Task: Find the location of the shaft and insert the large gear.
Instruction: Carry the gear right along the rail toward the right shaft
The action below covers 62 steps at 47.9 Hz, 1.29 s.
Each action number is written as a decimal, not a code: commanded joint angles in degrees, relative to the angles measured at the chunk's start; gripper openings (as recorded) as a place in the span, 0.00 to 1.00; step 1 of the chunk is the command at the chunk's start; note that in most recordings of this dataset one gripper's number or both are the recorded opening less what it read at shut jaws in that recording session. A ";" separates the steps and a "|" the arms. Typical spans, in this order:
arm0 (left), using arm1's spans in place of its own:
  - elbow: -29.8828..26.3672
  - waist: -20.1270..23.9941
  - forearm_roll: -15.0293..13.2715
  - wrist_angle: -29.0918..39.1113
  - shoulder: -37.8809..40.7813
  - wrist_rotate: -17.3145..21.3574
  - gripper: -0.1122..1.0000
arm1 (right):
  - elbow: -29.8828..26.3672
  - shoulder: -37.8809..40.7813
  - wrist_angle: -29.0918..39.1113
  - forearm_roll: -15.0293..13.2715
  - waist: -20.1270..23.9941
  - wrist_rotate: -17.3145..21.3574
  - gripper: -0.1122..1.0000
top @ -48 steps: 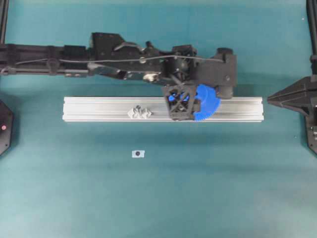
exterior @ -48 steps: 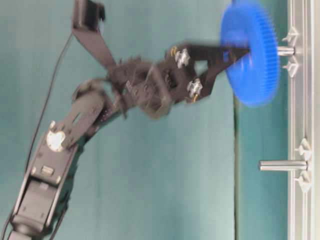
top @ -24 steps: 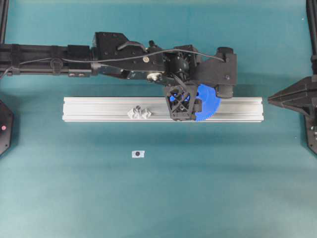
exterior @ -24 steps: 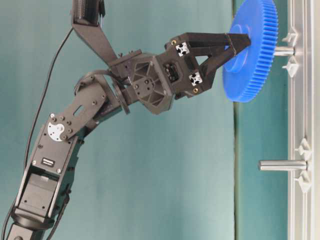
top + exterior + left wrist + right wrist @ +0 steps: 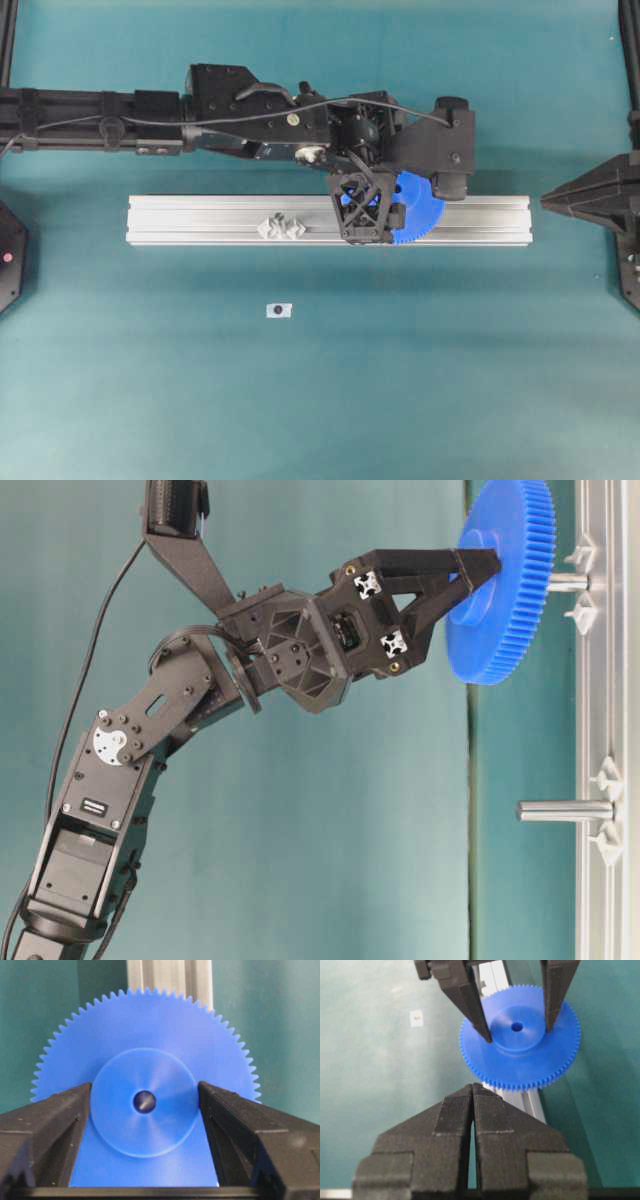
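Two black fingers [image 5: 50, 1130] of the left gripper [image 5: 474, 568] flank the raised hub of the large gear [image 5: 505, 580]; whether they pinch it or stand just clear I cannot tell. The gear sits on the shaft [image 5: 567, 581], which juts from the aluminium rail [image 5: 200, 220]. The right gripper [image 5: 472, 1091] is pressed together, well apart from the gear

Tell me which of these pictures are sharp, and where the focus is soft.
Table-level view: sharp, teeth of the blue gear distinct. Left wrist view: gear crisp, the rail behind it soft. Right wrist view: the right gripper close and slightly soft, gear clear. Overhead view: even light, faint shadow under the arm.
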 commanded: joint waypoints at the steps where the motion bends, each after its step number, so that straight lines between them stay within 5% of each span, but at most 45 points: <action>1: -0.70 -0.18 0.26 -0.09 -2.64 -0.09 0.87 | -0.53 0.44 -0.35 0.00 -0.18 0.44 0.13; 62: 2.99 -0.70 0.26 2.99 -3.52 -0.18 0.92 | -0.79 0.44 -0.26 0.00 -0.09 0.44 0.13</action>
